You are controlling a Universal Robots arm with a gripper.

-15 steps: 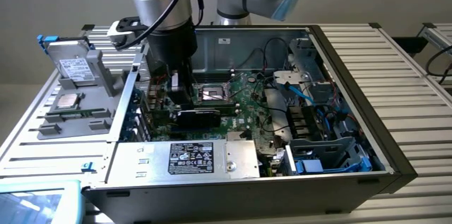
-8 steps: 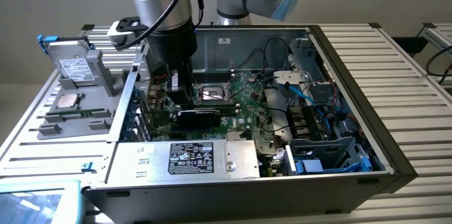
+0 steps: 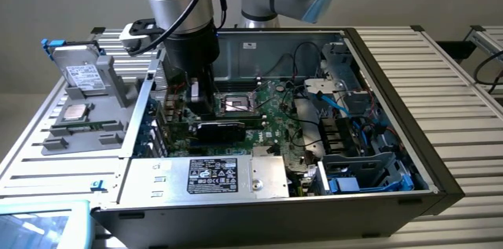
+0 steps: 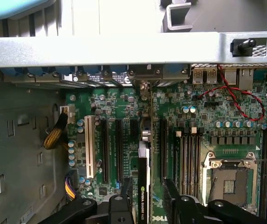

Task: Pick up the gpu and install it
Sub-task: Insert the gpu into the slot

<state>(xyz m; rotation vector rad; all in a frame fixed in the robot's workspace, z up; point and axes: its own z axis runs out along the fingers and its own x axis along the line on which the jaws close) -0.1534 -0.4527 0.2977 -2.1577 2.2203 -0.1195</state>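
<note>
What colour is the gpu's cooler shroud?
Black; the gpu shows best in the exterior view.

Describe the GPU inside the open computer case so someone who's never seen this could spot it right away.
Look into the open computer case at the green motherboard. Below the empty CPU socket in the exterior view, directly under the robot's pincer, the GPU stands on edge. Unlike the bare slots around it, it carries a black cooler shroud.

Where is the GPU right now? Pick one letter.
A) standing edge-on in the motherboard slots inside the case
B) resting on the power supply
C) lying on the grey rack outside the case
A: the GPU stands on the motherboard inside the case, below the pincer.
</note>
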